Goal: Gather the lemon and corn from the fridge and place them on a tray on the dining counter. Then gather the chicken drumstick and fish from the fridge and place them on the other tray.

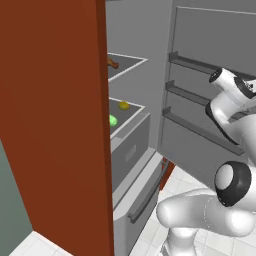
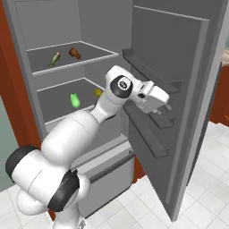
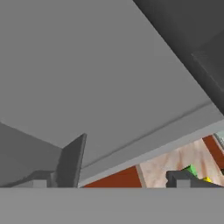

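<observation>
The fridge stands open. On its upper shelf lie the fish (image 2: pixel 55 58), greenish, and the brown chicken drumstick (image 2: pixel 75 53) (image 1: pixel 113 63). On the lower shelf the yellow lemon (image 2: pixel 98 92) (image 1: pixel 123 105) sits to the right of a green item (image 2: pixel 75 100) (image 1: pixel 113 120). The trays are out of view. My gripper (image 2: pixel 161 108) (image 3: pixel 127 175) is outside the shelves, close to the inner face of the open door (image 2: pixel 188 89). Its fingers are spread wide, open, with nothing between them.
Door racks (image 2: pixel 152 71) jut out right beside the hand. A grey drawer (image 1: pixel 131 150) sits under the lower shelf. A red-brown cabinet panel (image 1: pixel 55 115) borders the fridge on the left. White tiled floor (image 2: pixel 201 201) lies below the door.
</observation>
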Tool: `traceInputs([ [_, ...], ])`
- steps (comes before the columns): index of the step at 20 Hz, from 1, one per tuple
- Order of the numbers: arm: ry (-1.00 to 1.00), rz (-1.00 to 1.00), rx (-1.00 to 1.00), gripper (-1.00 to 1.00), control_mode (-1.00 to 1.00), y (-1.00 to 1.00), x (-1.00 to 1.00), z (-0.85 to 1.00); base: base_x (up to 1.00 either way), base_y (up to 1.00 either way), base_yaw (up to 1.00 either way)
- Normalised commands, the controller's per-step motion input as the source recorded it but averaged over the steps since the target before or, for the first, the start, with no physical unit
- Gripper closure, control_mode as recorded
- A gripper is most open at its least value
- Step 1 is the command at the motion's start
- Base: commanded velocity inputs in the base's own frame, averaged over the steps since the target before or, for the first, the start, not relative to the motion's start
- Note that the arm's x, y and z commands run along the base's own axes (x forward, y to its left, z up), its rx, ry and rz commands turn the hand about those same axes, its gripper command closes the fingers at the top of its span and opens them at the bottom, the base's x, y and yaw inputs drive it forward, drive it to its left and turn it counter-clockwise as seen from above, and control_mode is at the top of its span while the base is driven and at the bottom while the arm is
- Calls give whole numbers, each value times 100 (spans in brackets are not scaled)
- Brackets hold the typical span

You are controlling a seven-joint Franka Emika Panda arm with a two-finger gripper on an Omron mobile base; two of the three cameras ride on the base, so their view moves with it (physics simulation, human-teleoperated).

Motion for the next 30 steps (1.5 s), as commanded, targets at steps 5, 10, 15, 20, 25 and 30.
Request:
traceInputs([
  [5, -16, 0, -9, -100, -100, -14, 9, 0, 0, 0, 0],
  [10, -29, 1, -14, -100, -100, 14, -31, 8, 0, 0, 0],
  [15, -31, 7, -9, -100, -100, 31, -20, 16, 0, 0, 0],
  [20, -14, 17, -1, -100, -100, 52, -11, 4, 0, 0, 0],
  [25, 0, 39, 11, -100, -100, 49, 9, -3, 0, 0, 0],
  [30, 0, 57, 10, -100, -100, 44, 2, 0, 0, 0, 0],
])
